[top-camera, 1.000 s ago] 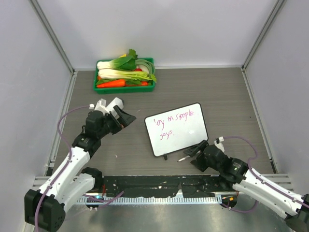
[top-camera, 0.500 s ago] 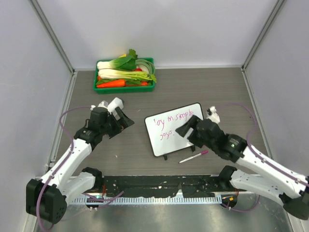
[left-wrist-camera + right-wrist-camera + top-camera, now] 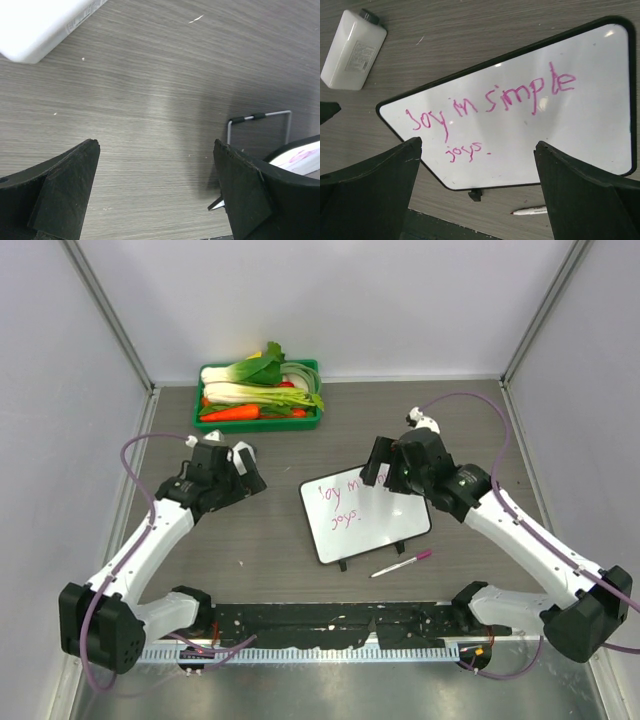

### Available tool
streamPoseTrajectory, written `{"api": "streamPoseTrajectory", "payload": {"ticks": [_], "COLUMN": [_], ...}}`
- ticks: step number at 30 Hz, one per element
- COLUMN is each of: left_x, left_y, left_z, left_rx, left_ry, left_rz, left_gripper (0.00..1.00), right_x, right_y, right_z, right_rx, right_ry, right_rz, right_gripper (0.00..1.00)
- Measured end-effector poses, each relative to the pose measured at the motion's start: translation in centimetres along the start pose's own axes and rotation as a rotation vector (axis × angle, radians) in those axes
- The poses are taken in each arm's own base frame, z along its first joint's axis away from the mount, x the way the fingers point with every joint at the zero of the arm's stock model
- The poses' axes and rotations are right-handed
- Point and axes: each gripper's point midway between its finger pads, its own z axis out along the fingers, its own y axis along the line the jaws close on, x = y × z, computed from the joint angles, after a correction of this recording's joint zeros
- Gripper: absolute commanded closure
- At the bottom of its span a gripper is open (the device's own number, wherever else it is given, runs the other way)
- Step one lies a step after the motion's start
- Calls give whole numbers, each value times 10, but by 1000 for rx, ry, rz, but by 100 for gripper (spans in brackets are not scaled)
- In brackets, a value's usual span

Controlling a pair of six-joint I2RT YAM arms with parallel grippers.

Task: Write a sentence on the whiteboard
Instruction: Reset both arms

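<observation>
Near the middle of the wooden table [image 3: 470, 435] lay the whiteboard [image 3: 375, 525], with the sentence [image 3: 490, 105] "joy in simple joys." in pink across it. Over its far edge hovered the right gripper [image 3: 385, 468], fingers spread wide and empty. Well left of the board, the left gripper [image 3: 243, 468] hung equally wide, holding nothing. A marker [image 3: 400, 563] lay just beside the board's near edge.
</observation>
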Motion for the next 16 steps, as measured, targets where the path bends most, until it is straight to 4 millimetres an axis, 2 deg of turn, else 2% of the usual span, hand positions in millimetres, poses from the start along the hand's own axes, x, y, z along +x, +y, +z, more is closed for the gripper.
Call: {"api": "streamPoseTrajectory", "payload": {"ticks": [5,10,16], "left_x": [6,6,-12], "left_y": [12,12,3], "left_z": [6,6,-7], "left_rx": [-53,-50,0], "left_ry": [30,28,-63], "left_rz": [39,69,93], "left_gripper": [0,0,1], "right_x": [-11,-7,-19], "right_y": [-21,-29,-36], "right_z": [12,26,28], "right_rx": [21,24,20], "right_ry": [22,70,56], "right_rz": [39,57,49], "right_gripper": [1,1,1]}}
